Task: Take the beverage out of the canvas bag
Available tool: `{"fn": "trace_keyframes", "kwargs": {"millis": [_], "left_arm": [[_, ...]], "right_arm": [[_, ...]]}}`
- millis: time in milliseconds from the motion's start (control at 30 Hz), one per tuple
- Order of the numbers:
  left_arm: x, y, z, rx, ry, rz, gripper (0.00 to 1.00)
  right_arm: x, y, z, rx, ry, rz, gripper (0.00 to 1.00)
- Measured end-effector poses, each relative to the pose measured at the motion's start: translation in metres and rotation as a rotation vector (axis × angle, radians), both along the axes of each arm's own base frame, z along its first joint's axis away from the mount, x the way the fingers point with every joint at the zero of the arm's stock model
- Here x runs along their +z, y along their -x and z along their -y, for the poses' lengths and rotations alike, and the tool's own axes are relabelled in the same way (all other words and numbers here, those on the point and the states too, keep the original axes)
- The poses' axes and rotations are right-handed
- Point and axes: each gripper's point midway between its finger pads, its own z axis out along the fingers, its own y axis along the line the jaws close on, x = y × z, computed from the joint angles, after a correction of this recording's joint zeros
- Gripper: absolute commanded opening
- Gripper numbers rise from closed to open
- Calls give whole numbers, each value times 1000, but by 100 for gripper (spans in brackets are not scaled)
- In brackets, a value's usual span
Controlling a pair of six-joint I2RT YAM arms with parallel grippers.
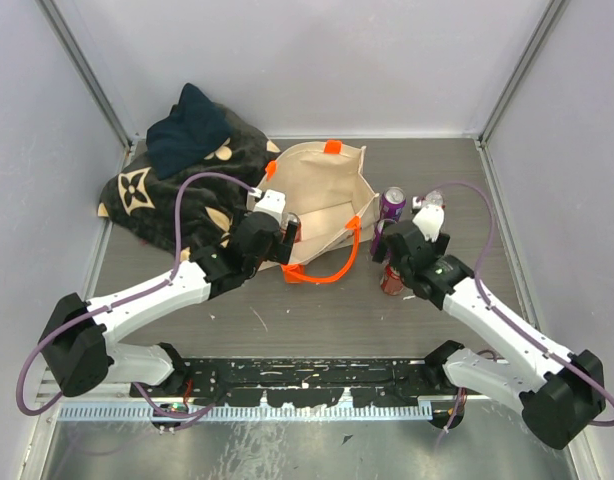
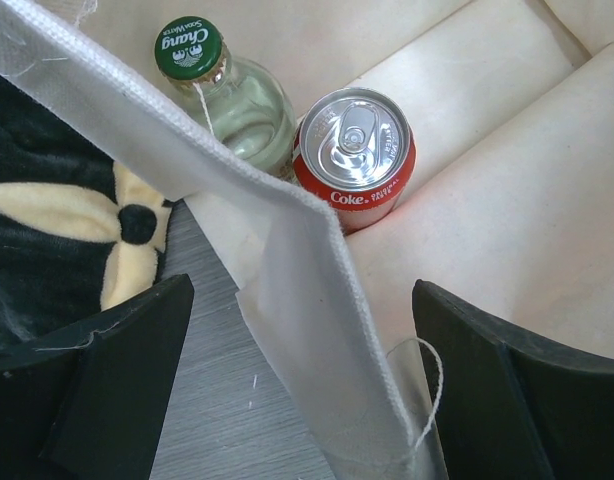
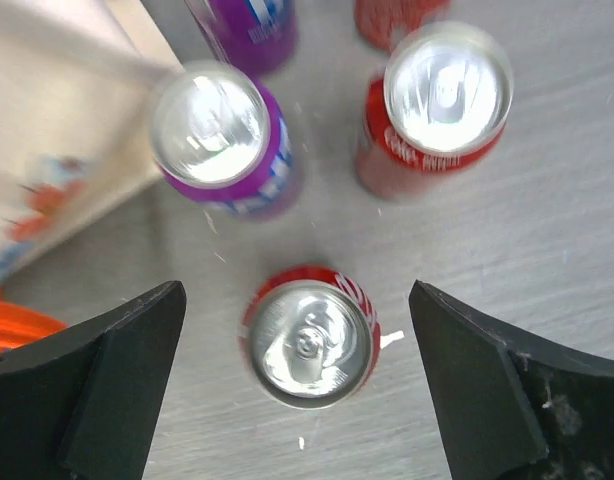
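Observation:
The cream canvas bag with orange handles stands open at the table's middle back. In the left wrist view a red Coke can and a green-capped glass bottle stand inside it. My left gripper is open and straddles the bag's left wall, one finger outside and one inside. My right gripper is open over a red can that stands on the table between its fingers, not touched.
Right of the bag stand a purple can and another red can, with more cans behind them. A dark patterned blanket with a dark cloth on it lies at the back left, against the bag.

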Motion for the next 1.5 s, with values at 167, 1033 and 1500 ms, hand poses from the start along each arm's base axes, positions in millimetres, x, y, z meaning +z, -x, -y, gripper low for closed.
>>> {"fn": "trace_keyframes", "kwargs": {"millis": [167,1033,1500], "left_arm": [[1,1,-1,-2,10,6,98],[8,4,-14,69,45,25,98],[-7,18,-34,141,78,-2,98]], "right_arm": [[93,-25,-13,42,-43,156,100],[82,-97,-230,811,-80,-76,100],[-14,-90,-263,921,-49,-266,100]]}}
